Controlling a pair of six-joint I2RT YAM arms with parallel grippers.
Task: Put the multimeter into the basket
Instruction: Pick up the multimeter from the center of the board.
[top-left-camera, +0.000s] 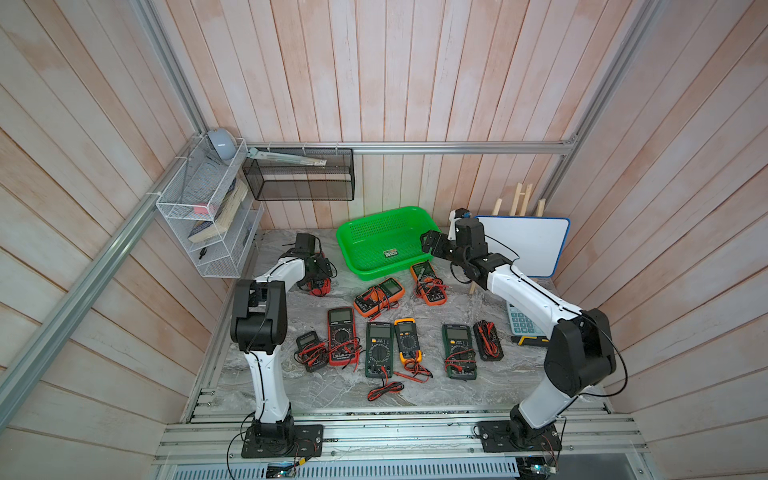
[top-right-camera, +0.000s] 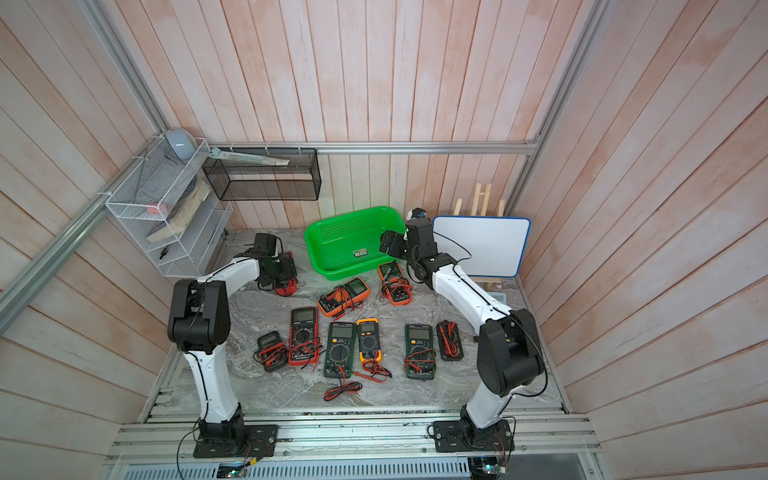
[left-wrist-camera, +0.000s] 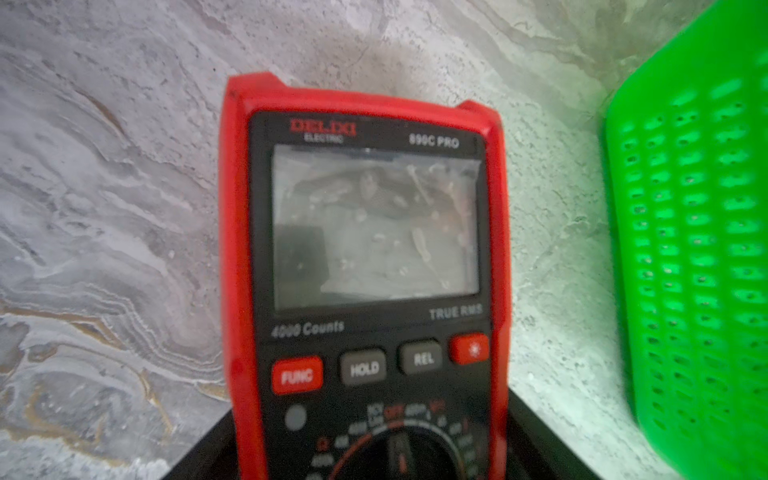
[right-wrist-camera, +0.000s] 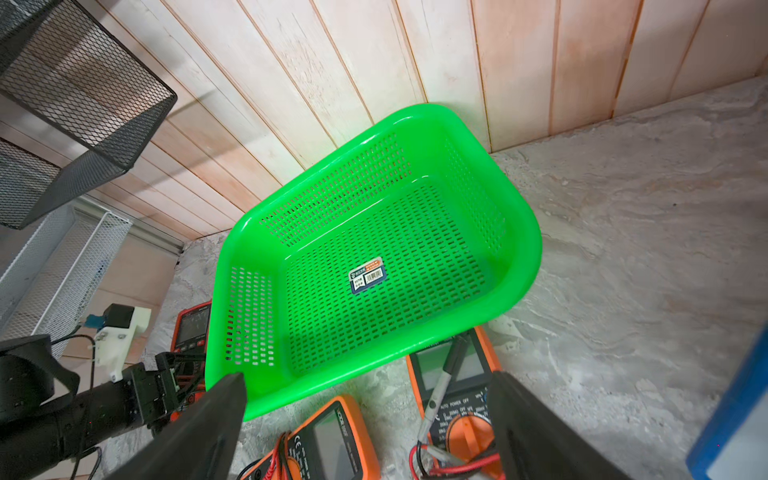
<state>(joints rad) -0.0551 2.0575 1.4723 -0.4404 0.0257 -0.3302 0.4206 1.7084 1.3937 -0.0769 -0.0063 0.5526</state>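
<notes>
Red Delixi multimeter (left-wrist-camera: 374, 224), beside the green basket (right-wrist-camera: 532, 249), is clamped by our left gripper (left-wrist-camera: 370, 401); our right gripper (right-wrist-camera: 368, 376) gapes empty.

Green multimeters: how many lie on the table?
2. Both lie in the front row: one green multimeter beside the yellow multimeter, the other nearer the right arm. Arms might hide more.

A grey marbled tabletop (top-left-camera: 457, 395) is carrying everything here. The green basket (top-left-camera: 376, 272) is sitting at the back, with a red multimeter (left-wrist-camera: 365, 228) just beside it. An orange meter (top-left-camera: 379, 296) and a second orange meter (top-left-camera: 428, 282) are lying in front of it. Nearer me, a row of five meters (top-left-camera: 379, 349) is lying face up, a black pouch of leads (top-left-camera: 488, 340) ending it. Loose test leads (top-left-camera: 384, 390) are trailing in front, and a calculator (top-left-camera: 523, 324) is resting at the right edge.
</notes>
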